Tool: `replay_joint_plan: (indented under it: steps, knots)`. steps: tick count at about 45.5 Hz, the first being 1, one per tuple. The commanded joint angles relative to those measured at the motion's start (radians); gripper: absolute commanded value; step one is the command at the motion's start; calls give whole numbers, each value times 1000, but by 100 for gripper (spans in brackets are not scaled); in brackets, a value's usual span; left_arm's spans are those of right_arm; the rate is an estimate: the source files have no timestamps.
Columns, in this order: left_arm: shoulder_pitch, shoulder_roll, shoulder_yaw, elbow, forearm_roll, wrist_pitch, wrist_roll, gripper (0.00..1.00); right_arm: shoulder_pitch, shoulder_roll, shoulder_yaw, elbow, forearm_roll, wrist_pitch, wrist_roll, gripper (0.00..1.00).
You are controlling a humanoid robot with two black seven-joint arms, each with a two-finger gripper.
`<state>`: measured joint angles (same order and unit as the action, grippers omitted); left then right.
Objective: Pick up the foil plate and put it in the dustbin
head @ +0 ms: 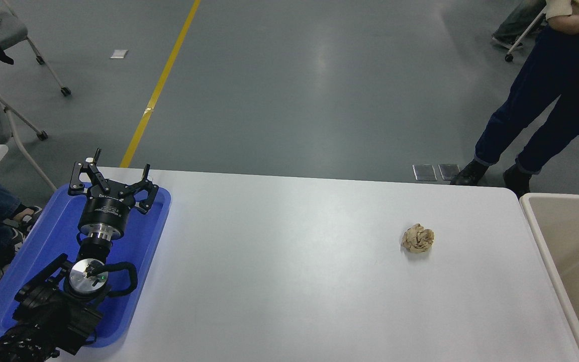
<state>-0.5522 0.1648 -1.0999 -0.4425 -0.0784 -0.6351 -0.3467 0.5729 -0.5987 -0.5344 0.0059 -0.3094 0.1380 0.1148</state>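
Large beige rectangular dustbin (571, 251) at table's right end, foil plate not seen anywhere; small crumpled tan paper ball (418, 238) on white table (279, 261) nearby; left gripper (111, 177) parked, fingers spread, over shallow blue plastic tray (141, 251); person's dark trouser legs (536, 110) beyond far edge

Left hand (110, 177) parked over blue tray (155, 236).
Fingers spread; tan paper ball (418, 238) on white surface (289, 281); dustbin (573, 251) at right edge.
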Motion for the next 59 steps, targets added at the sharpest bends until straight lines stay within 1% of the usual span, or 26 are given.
replay_joint_plan:
  steps: [1,10,14,17,25,32,36,41,46,52,59]
  knots:
    - [0,-1,2,-1,0,0,0,100,71,2,-9,12,-2,17,14,100]
    - [0,-1,2,-1,0,-2,2,100,218,17,-13,37,-19,146,14,100]
    - [0,1,2,-1,0,-2,2,100,277,16,-25,52,-27,172,13,100]
    - [0,-1,2,-1,0,-2,0,100,338,17,-73,89,-54,172,14,100]
    - [0,-1,2,-1,0,-2,0,100,559,-13,-182,331,-97,169,3,100]
    - [0,-1,2,-1,0,-2,2,100,771,-75,-254,632,-184,161,-7,100]
    - [-2,-1,3,-1,0,-2,2,100,879,-81,-321,775,-221,160,-20,100]
    - [-2,-1,3,-1,0,-2,2,100,1044,-67,-442,960,-226,160,-20,100]
    - [-2,-1,3,-1,0,-2,2,100,1182,-18,-530,1115,-226,158,-18,100]
    - [-2,-1,3,-1,0,-2,2,100,1277,17,-541,1233,-224,161,-18,100]
    - [-2,-1,3,-1,0,-2,2,100,1398,83,-565,1341,-220,193,-18,100]
